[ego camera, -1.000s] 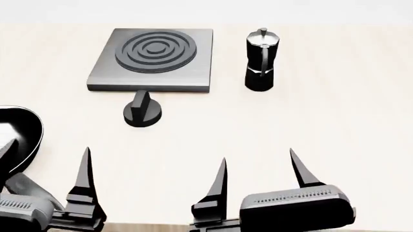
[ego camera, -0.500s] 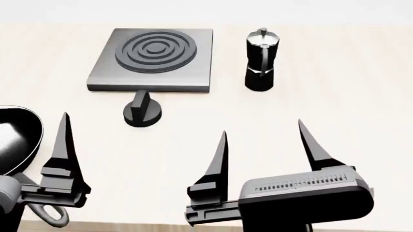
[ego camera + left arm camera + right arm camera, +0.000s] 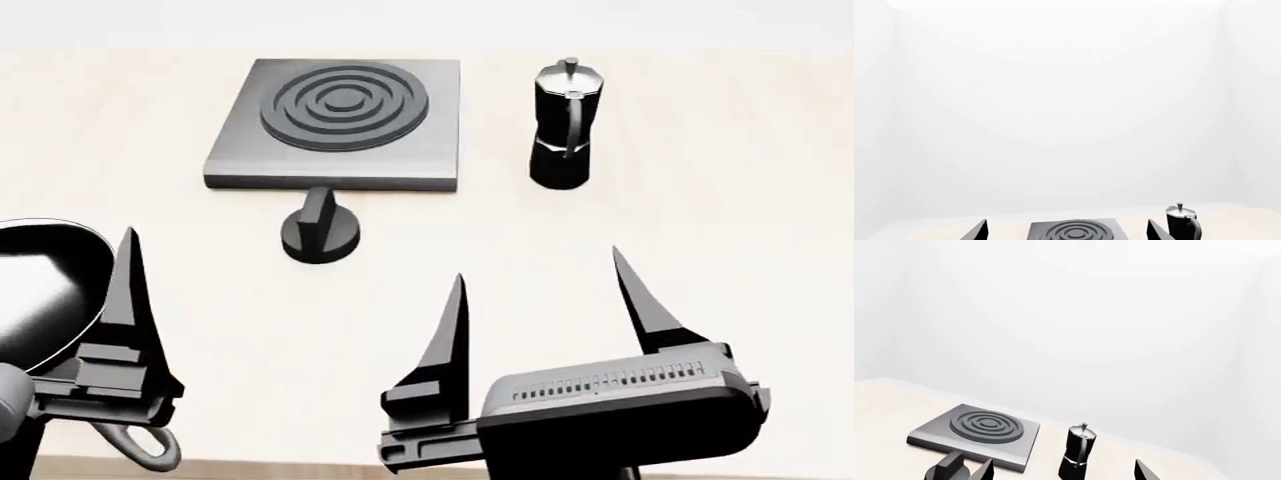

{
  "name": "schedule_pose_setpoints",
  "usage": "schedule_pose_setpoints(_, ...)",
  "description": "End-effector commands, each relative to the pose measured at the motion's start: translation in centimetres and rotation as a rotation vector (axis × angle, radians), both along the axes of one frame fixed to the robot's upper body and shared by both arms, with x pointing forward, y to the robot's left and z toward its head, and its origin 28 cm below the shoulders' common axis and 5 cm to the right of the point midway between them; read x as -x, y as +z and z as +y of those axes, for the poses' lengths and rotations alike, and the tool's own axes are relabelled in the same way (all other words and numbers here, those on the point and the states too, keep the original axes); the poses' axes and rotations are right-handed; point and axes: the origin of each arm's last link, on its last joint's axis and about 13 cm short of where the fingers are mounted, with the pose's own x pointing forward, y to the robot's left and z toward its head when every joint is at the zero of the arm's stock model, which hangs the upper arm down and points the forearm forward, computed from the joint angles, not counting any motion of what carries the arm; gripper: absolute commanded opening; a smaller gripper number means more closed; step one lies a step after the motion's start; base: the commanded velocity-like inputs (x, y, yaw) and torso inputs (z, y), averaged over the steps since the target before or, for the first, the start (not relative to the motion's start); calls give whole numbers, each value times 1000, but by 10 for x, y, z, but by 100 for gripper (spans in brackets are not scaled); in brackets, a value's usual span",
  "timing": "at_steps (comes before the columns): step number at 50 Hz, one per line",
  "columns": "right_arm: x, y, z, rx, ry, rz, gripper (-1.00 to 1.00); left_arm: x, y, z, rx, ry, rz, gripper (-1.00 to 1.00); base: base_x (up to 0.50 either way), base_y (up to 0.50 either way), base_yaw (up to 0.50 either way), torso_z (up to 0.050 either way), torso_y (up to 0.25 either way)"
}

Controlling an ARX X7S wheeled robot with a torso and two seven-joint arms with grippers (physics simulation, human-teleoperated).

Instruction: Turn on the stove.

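Note:
The stove is a flat grey square plate (image 3: pixel 340 150) with dark raised rings, at the far middle of the table. Its small black ridged knob (image 3: pixel 320 232) stands on the table just in front of the plate. My right gripper (image 3: pixel 541 300) is open and empty, hovering nearer than the knob and to its right. My left gripper (image 3: pixel 1067 232) is open and empty; the head view shows only one of its fingers (image 3: pixel 127 300), left of and nearer than the knob. The plate (image 3: pixel 977 432) and knob (image 3: pixel 951 470) show in the right wrist view.
A black moka pot (image 3: pixel 566 125) stands right of the stove plate. A black frying pan (image 3: pixel 40 290) lies at the left edge, beside my left gripper. The pale table (image 3: pixel 747 200) runs to its front edge under both arms.
Both grippers have risen and moved forward toward the stove over the last second. The head view has shifted, so the stove, knob and moka pot sit slightly further right.

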Motion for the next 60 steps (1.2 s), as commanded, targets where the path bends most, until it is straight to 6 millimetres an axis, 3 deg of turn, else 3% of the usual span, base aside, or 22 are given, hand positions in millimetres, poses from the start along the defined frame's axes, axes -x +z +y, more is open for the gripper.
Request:
schedule_pose_setpoints(1,0,0,0,6,-2,0,100,-1,0,0,-3,4,-1,100,0,129,0,0,0)
schedule_pose_setpoints(60,2,3,2,15,10,-7,100,0,1,1,1,13,-6,100,0,126,0,0,0)
